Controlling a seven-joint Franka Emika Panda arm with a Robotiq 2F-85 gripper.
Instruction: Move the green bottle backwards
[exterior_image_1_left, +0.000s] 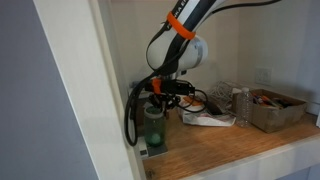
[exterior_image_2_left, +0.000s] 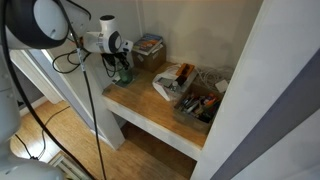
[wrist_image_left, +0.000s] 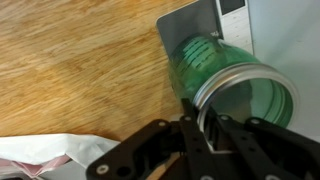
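While the gripper (exterior_image_1_left: 158, 98) hangs directly over it, the green bottle (exterior_image_1_left: 155, 127) stands upright at the end edge of the wooden worktop (exterior_image_1_left: 240, 140), close beside the white wall and well apart from the brown box (exterior_image_1_left: 275, 110) near the opposite end. In the wrist view the black fingers (wrist_image_left: 160, 145) flank the bottle's top, but I cannot tell whether they clamp it. A grey plate (wrist_image_left: 200, 25) shows at the bottle's base.

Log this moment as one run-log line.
task: move green bottle backwards | tool: at bottle top, grip unclear | bottle: upright on wooden counter
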